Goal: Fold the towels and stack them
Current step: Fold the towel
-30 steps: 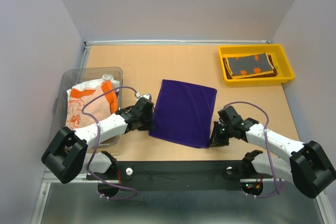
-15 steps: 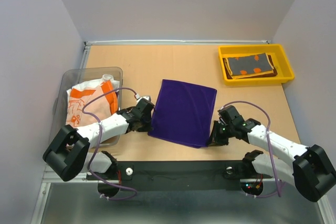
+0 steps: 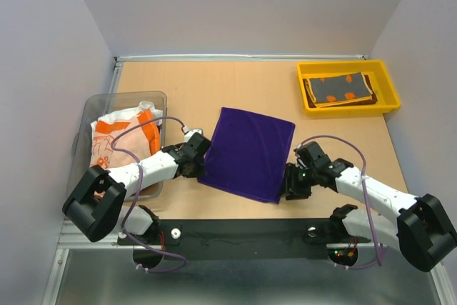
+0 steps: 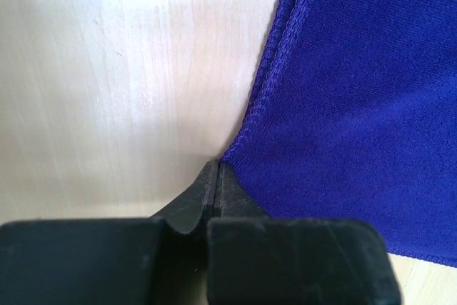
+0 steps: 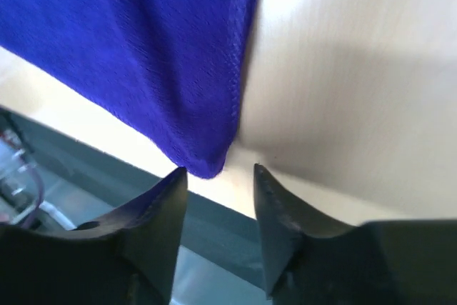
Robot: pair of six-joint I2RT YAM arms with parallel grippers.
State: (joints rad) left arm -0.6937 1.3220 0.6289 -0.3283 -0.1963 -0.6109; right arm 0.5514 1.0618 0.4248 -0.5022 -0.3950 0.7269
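Note:
The deep purple towel (image 3: 250, 151) lies flat in the middle of the table, one fold deep. My left gripper (image 3: 197, 165) is shut on its left edge near the front corner; in the left wrist view the hem (image 4: 264, 98) runs into the closed tips of the left gripper (image 4: 216, 168). My right gripper (image 3: 288, 185) stands open at the towel's front right corner (image 5: 207, 166), which sits just beyond the tips of the right gripper (image 5: 220, 173). An orange-and-white patterned towel (image 3: 118, 137) is bunched in the clear bin (image 3: 91, 105). Folded towels (image 3: 339, 89) are stacked in the yellow tray (image 3: 350, 110).
The clear bin sits at the left, close to my left arm. The yellow tray is at the back right corner. The table's front edge and the dark base rail (image 3: 243, 237) run just in front of my right gripper. Walls close the table in on three sides.
The left gripper has shut on the purple towel's left edge. The right gripper has opened and shifted slightly left at the front right corner. The towel's front left edge has moved a little left.

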